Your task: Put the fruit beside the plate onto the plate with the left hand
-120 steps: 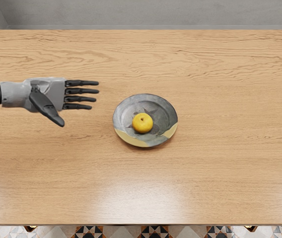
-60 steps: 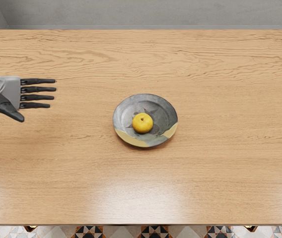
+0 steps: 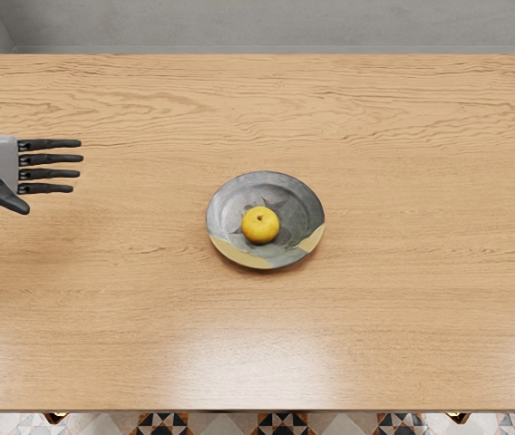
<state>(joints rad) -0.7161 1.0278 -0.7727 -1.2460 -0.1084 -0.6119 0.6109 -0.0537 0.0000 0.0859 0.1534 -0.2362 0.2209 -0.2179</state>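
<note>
A yellow round fruit [image 3: 260, 225] lies on the grey plate [image 3: 303, 201] near the middle of the wooden table. My left hand [image 3: 31, 172] is at the far left edge of the head view, well apart from the plate. Its black fingers [image 3: 53, 159] are stretched out straight towards the right and the thumb points down; it holds nothing. The right arm does not show.
The wooden table [image 3: 403, 308] fills the view; its front edge runs along the bottom, with a patterned floor below. A grey wall stands behind the far edge.
My left hand has drawn back to the left, from close to the plate to the picture's left edge, staying open. The fruit and plate have not moved.
</note>
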